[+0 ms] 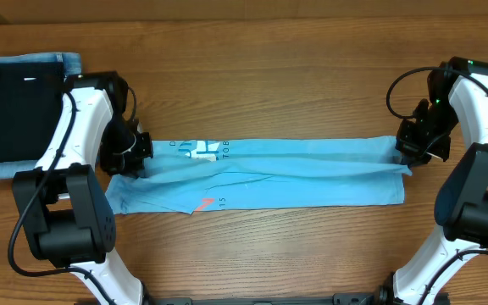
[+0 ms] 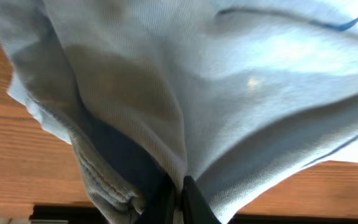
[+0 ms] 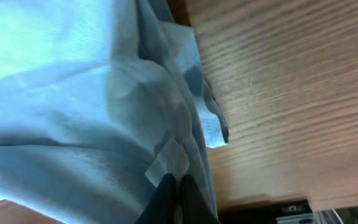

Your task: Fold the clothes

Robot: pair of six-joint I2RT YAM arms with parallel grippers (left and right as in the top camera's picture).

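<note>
The light sky-blue T-shirt (image 1: pixel 269 174) lies stretched across the table in a long band, with white lettering and a coral-pink mark showing near its left end. My left gripper (image 1: pixel 134 157) is shut on the shirt's left end; in the left wrist view the cloth (image 2: pixel 216 87) bunches into the closed jaws (image 2: pixel 178 190). My right gripper (image 1: pixel 409 151) is shut on the shirt's right end; in the right wrist view the cloth (image 3: pixel 73 106) is pinched between the closed jaws (image 3: pixel 178 186). The shirt hangs slack between both grippers.
A folded black garment (image 1: pixel 15 114) lies on a folded denim-blue garment (image 1: pixel 53 61) at the far left of the wooden table (image 1: pixel 269 254).
</note>
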